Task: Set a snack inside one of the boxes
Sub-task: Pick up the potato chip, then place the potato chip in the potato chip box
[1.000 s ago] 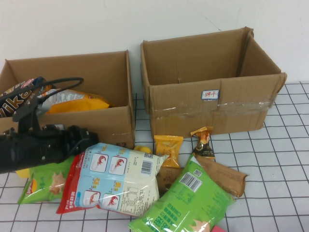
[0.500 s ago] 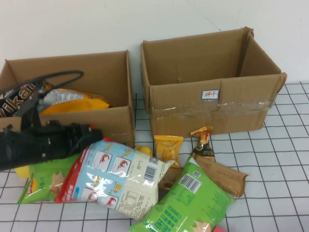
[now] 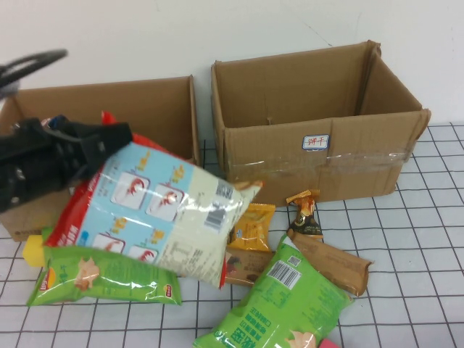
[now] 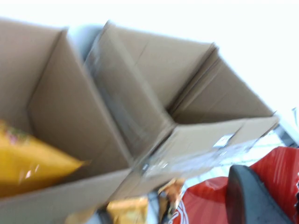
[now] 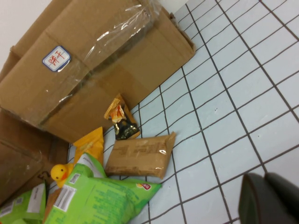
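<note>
Shrimp-print red-and-white snack bag [image 3: 163, 214] hangs tilted above the desk [image 3: 420, 239], pinched at its top edge by your left hand [image 3: 109, 138], beside the left cardboard box [image 3: 156, 109]. Right hand [image 5: 268, 198] sits parked low; grip state unreadable.

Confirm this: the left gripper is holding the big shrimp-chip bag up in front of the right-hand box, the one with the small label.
Not quite. In the high view the left gripper holds the shrimp-chip bag up in front of the left-hand box, not the labelled right-hand box. The bag is lifted, as you say. The right gripper shows only at the edge of its wrist view.
</note>
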{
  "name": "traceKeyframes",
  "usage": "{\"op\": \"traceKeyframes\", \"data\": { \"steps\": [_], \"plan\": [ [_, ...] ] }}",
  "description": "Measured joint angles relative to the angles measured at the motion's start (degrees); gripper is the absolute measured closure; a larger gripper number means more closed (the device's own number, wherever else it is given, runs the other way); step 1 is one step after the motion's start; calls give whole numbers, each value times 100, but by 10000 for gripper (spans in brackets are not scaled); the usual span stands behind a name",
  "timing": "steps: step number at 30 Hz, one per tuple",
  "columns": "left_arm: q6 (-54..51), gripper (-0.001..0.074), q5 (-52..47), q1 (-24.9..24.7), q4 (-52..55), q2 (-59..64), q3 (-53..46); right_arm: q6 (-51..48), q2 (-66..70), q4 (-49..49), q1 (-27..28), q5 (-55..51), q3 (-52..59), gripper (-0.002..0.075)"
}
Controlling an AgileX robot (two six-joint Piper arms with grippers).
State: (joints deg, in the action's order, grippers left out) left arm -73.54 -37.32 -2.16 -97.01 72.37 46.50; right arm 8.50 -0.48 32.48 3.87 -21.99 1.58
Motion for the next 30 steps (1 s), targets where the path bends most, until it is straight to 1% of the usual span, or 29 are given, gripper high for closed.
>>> {"op": "traceKeyframes", "data": {
  "steps": [4, 6, 9, 11, 13, 15, 17, 23, 27, 30],
  "plan": [
    [-52, 678, 81, 0, 70, -416, 251, 0, 0, 0, 0, 0, 0, 727],
    [-300, 678, 254, 0, 80, -559, 542, -23, 0, 20, 0, 0, 0, 727],
    [-925, 678, 845, 0, 80, -657, 1138, -47, 0, 50, 0, 0, 0, 727],
    [-1304, 678, 1517, 0, 24, -620, 1591, -58, 0, 60, 0, 0, 0, 727],
    [-1474, 679, 2012, 0, -16, -491, 2012, -84, 0, 60, 0, 0, 0, 727],
    [-1557, 679, 2347, 0, -59, -269, 2355, -95, 0, 65, 0, 0, 0, 727],
    [-1625, 679, 2459, 6, -81, 78, 2704, -104, 0, 74, 0, 0, 0, 727],
    [-1650, 679, 2256, 6, -93, 1386, 3483, -118, 0, 87, 0, 0, 0, 727],
    [-1660, 679, 2166, 6, -93, 2162, 3806, -118, 0, 87, 0, 0, 0, 727],
    [-1857, 678, 2182, 6, -93, 2732, 4040, -118, 0, 87, 0, 0, 0, 727]
  ]
}}
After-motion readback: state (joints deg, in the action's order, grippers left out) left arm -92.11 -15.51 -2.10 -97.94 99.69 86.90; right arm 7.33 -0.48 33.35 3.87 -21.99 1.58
